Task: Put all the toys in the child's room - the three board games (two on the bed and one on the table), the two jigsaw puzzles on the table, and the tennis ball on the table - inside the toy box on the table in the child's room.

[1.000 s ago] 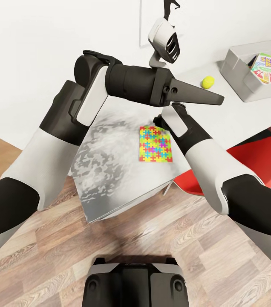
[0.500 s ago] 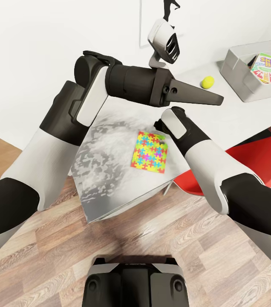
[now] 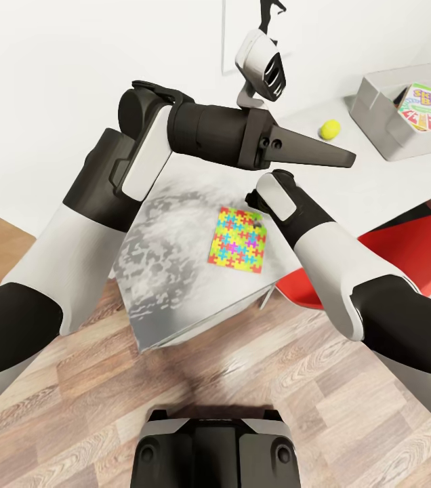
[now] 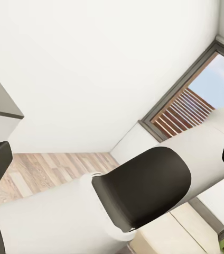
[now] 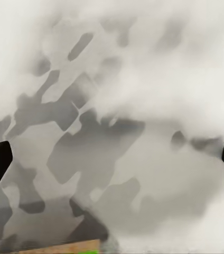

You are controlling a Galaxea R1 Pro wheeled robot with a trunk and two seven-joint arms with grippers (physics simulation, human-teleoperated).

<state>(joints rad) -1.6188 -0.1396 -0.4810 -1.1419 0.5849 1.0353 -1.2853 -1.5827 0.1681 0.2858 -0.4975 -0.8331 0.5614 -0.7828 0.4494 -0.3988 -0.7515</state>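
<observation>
One jigsaw puzzle point(image 3: 238, 239), a small multicoloured mat, lies slightly turned on the light grey table point(image 3: 358, 186). My right wrist point(image 3: 275, 196) hangs just above its far right corner and hides the fingers. The right gripper point(image 5: 112, 159) is open over the mottled tabletop, with nothing between its dark fingertips. My left gripper point(image 3: 347, 158) points right, above the table and short of the tennis ball point(image 3: 330, 129). In the left wrist view the left gripper point(image 4: 112, 164) is open and holds nothing. The toy box point(image 3: 378, 112) at the far right holds the SKIP-BO board game point(image 3: 427, 107).
A red chair point(image 3: 405, 261) is tucked under the table's right side. My left wrist's white camera shows at the back by the wall. Wood-plank floor point(image 3: 242, 379) lies in front of the table's near corner, with my base point(image 3: 215, 447) below.
The jigsaw puzzle slid left toward the table's near edge and turned a little, as my right wrist shifted left. Nothing has moved in the last half second.
</observation>
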